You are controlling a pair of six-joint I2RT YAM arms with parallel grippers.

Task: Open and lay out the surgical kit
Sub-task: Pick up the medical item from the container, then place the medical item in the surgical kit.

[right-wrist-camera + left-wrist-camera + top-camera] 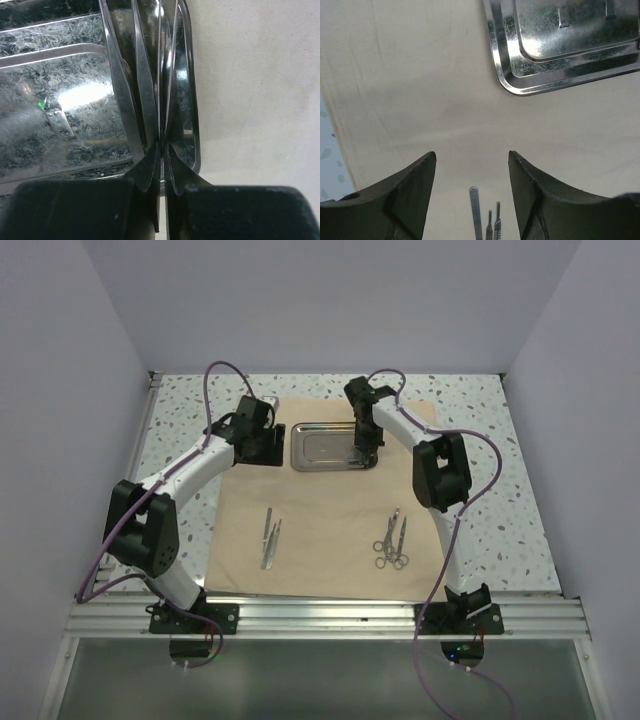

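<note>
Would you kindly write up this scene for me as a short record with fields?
cloth: spread flat
tray: on the far middle of the cloth, holding slim metal tools at its right end
right claw: shut on slim tweezers at the tray's right end
left claw: open, above bare cloth left of the tray, holding nothing
straight tools: lying on the cloth, near left
ring-handled tools: lying on the cloth, near right
</note>
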